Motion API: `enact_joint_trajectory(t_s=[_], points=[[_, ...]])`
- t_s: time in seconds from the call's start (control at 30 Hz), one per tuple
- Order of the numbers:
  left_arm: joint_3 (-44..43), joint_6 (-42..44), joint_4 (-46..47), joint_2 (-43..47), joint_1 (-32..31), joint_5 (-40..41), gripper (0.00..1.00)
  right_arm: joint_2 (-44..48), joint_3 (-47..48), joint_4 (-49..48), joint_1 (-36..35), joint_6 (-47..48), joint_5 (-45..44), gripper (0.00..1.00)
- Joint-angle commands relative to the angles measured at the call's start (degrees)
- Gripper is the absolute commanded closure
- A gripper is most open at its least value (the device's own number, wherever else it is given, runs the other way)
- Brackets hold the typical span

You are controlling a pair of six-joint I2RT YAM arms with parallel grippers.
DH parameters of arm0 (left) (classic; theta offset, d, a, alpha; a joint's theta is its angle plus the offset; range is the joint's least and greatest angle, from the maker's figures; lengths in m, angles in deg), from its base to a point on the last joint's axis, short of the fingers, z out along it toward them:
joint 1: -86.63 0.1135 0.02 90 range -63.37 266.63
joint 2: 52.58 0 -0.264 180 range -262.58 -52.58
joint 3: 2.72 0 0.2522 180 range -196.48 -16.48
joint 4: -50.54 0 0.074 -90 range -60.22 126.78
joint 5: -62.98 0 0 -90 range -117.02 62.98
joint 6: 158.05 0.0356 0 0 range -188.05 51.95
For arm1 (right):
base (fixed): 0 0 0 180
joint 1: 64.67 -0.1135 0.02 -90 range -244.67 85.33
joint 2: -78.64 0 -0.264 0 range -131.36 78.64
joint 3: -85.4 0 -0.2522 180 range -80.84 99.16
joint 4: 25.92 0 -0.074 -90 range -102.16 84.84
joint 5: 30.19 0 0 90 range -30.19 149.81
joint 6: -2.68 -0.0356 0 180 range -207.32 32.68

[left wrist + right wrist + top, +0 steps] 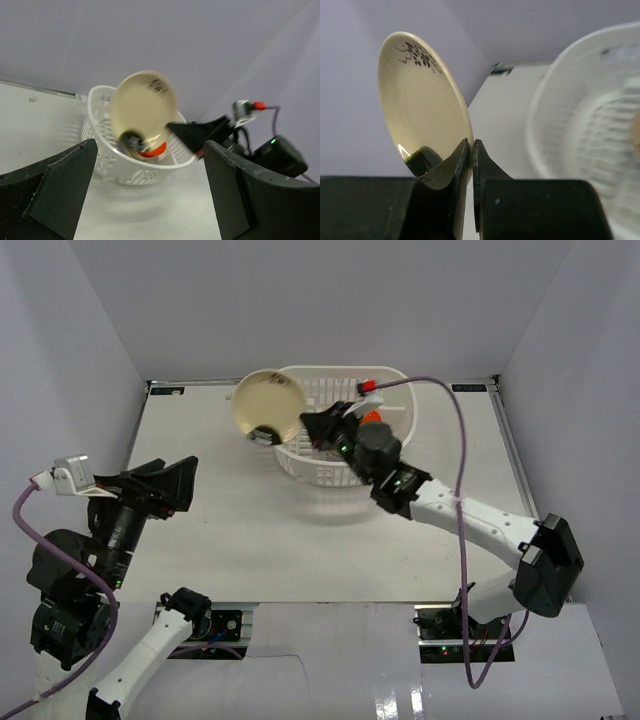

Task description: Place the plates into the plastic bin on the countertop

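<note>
Cream plate [268,403] with a dark picture near its edge is pinched by the rim in my right gripper [471,150], whose jaws are closed tight on either face of it. I see it tipped almost on edge, lifted above the left rim of the white plastic bin [330,476], which sits at the far side of the countertop [250,550]. A red-orange plate [156,149] lies inside the bin. My left gripper [190,483] hangs spread wide and empty over the countertop's left side, well apart from the bin.
</note>
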Motion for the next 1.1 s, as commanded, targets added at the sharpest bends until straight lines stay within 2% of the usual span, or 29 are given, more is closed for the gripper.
enact_joint_trajectory(t_s=[0.0, 0.1, 0.23, 0.37, 0.53, 0.57, 0.6, 0.63, 0.7, 0.73, 0.83, 0.87, 0.93, 0.97, 1.03, 1.07], points=[[6.8, -0.6, -0.4, 1.0, 0.1, 3.0, 0.02, 3.0, -2.3, 6.8, 12.6, 3.3, 2.5, 0.92], [12.1, -1.0, -0.6, 2.0, 0.0, 4.7, 0.02, 1.8, 0.8, 13.3, 23.6, 4.5, 6.0, 0.92], [17.9, -1.7, -1.0, 2.8, 0.0, 6.4, 0.02, -1.9, 2.6, 16.3, 31.6, 3.2, 12.8, 0.92], [21.9, -1.6, -1.9, 3.6, 0.1, 8.9, 0.02, -6.6, 4.6, 19.2, 36.3, 1.4, 18.3, 0.92], [24.5, -1.7, -1.8, 3.3, 0.1, 9.6, 0.02, -8.8, 5.8, 21.5, 37.1, 1.1, 19.5, 0.9], [24.4, -1.8, -1.8, 3.0, 0.0, 9.2, 0.02, -9.5, 6.5, 22.1, 37.1, 1.2, 19.5, 0.72], [24.1, -1.9, -1.9, 2.7, 0.1, 9.1, 0.02, -10.0, 7.4, 23.0, 37.1, 1.4, 19.7, 0.62], [23.1, -1.9, -1.9, 2.3, 0.0, 8.9, 0.02, -10.4, 8.6, 24.8, 37.2, 2.0, 20.0, 0.46], [22.1, -2.2, -1.8, 1.3, 0.1, 7.8, 0.02, -10.3, 10.9, 27.2, 37.1, 3.5, 21.3, 0.35], [21.0, -2.5, -1.4, 1.1, 0.1, 7.2, 0.02, -9.2, 11.2, 27.4, 37.2, 3.9, 21.5, 0.26], [20.6, -3.4, 0.9, 0.6, 0.1, 3.4, 0.02, -6.7, 12.6, 27.4, 37.2, 6.3, 26.5, 0.14], [20.8, -3.7, 1.7, 0.5, 0.1, 2.4, 0.02, -4.5, 13.1, 28.5, 37.2, 7.0, 27.4, 0.06], [21.1, -5.0, 4.3, 0.2, 0.1, 0.1, 0.02, -1.6, 13.4, 29.1, 37.1, 8.8, 29.3, 0.02], [21.3, -5.5, 5.2, -0.1, 0.1, -0.6, 0.02, 2.1, 12.7, 29.5, 37.1, 9.4, 29.5, 0.08], [21.3, -6.5, 7.4, -0.7, 0.1, -2.5, 0.02, 6.2, 11.1, 30.0, 37.1, 10.6, 29.4, 0.1], [20.9, -6.7, 8.0, -0.9, 0.1, -3.1, 0.02, 11.1, 9.8, 29.9, 37.1, 10.9, 29.4, 0.1]])
